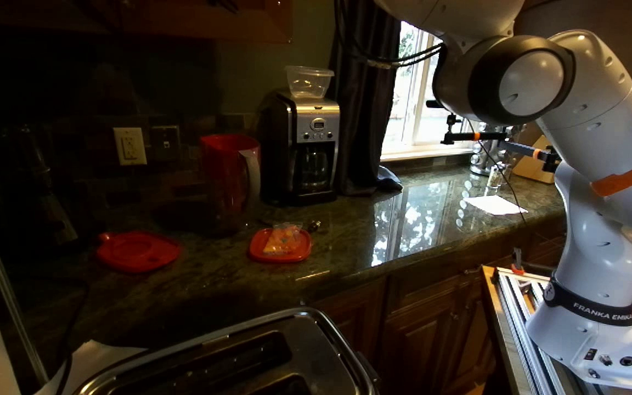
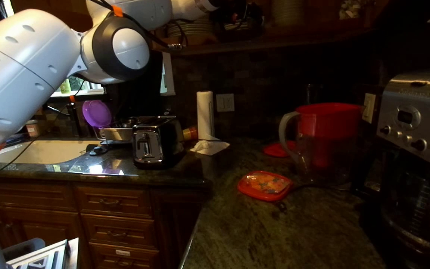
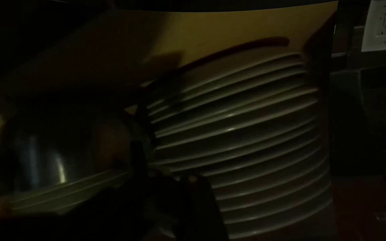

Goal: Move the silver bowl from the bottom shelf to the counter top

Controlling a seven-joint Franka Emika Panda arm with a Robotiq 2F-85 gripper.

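The silver bowl [image 3: 59, 154] shows at the left of the wrist view as a dark shiny dome with bright streaks, just above several pale plate rims. My gripper [image 3: 139, 159] is a black shape at the bottom middle, with a dark finger at the bowl's right edge. Contact and finger opening are lost in the dark. In an exterior view my gripper [image 2: 239, 16] is at the open shelf among plates, and the bowl cannot be made out there. The counter top [image 1: 349, 236], dark polished stone, lies below; it shows also in an exterior view [image 2: 259, 239].
A tall plate stack [image 3: 240, 144] stands right of the bowl. Another stack [image 2: 190, 30] is on the shelf. On the counter are a red plate with a packet [image 1: 264, 256], a red pitcher [image 1: 223, 170], a coffee maker [image 1: 316, 120], a red lid [image 1: 137, 252] and a toaster [image 2: 151, 142].
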